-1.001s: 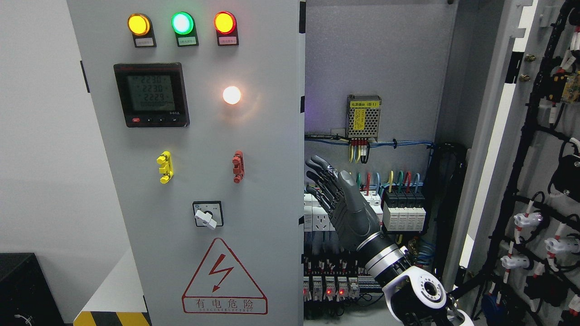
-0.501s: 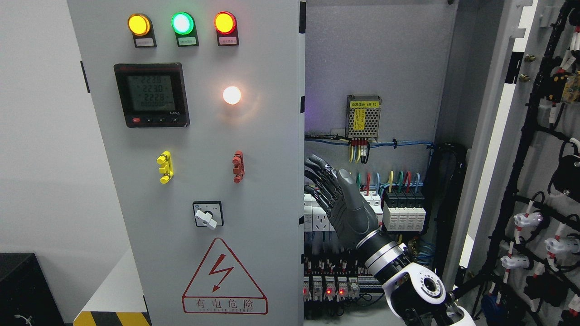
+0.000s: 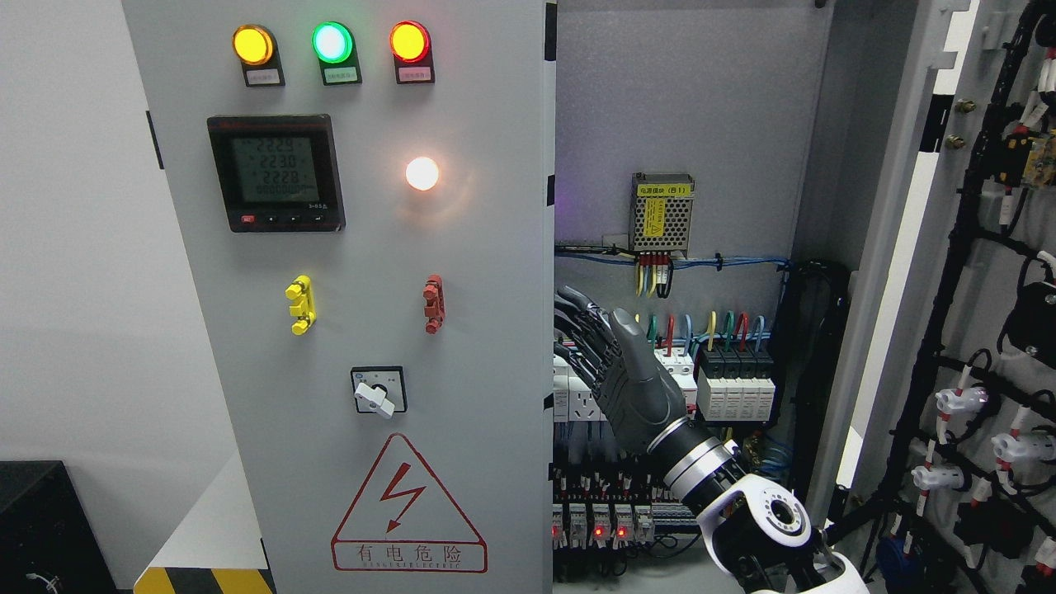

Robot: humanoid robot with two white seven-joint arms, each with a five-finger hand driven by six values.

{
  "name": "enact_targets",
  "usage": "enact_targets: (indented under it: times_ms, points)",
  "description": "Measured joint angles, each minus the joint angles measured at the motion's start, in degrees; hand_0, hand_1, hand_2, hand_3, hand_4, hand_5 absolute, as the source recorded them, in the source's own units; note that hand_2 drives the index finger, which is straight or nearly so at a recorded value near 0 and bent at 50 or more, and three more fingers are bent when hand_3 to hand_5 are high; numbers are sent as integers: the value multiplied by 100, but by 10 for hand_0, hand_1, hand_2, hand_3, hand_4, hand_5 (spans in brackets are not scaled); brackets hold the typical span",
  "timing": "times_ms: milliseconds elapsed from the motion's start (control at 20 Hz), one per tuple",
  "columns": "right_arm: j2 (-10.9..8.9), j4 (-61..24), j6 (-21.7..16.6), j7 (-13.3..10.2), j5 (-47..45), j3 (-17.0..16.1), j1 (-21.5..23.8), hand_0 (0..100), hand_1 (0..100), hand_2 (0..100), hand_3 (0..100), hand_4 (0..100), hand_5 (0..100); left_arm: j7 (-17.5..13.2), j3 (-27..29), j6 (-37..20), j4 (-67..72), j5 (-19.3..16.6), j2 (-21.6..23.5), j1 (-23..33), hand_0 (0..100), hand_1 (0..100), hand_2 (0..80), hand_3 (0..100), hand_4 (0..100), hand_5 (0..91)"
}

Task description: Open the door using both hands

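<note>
The right robot hand (image 3: 615, 363) is reaching up from the lower right into the open cabinet, fingers (image 3: 577, 318) spread wide and holding nothing, hovering just right of the left door (image 3: 462, 247) edge and in front of the breakers (image 3: 734, 384). That left door is sitting closed at left, while the right door (image 3: 990, 289) is standing swung open at far right.
</note>
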Motion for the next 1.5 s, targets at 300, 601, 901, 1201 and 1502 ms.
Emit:
enact_targets:
  times_ms: [300, 601, 901, 1201, 1502]
  points:
    - [-2, 43, 13, 18, -2, -13, -43, 56, 143, 0, 0, 0, 0, 0, 0, 0, 0, 0, 0, 0, 120, 556, 0, 0, 0, 0]
    - [-3, 54, 13, 30, -3, -21, -64, 56, 143, 0, 0, 0, 0, 0, 0, 0, 0, 0, 0, 0, 120, 556, 0, 0, 0, 0]
    - [-5, 68, 45, 168, -156, -17, -72, 56, 143, 0, 0, 0, 0, -1, 0, -1, 0, 0, 0, 0, 120, 556, 0, 0, 0, 0]
    - [-30, 97, 136, 299, -300, -18, -75, 56, 143, 0, 0, 0, 0, -2, 0, -1, 0, 0, 0, 0, 120, 556, 0, 0, 0, 0]
    - [-70, 143, 159, 390, -352, -24, -103, 56, 143, 0, 0, 0, 0, -2, 0, -1, 0, 0, -1, 0, 120, 556, 0, 0, 0, 0]
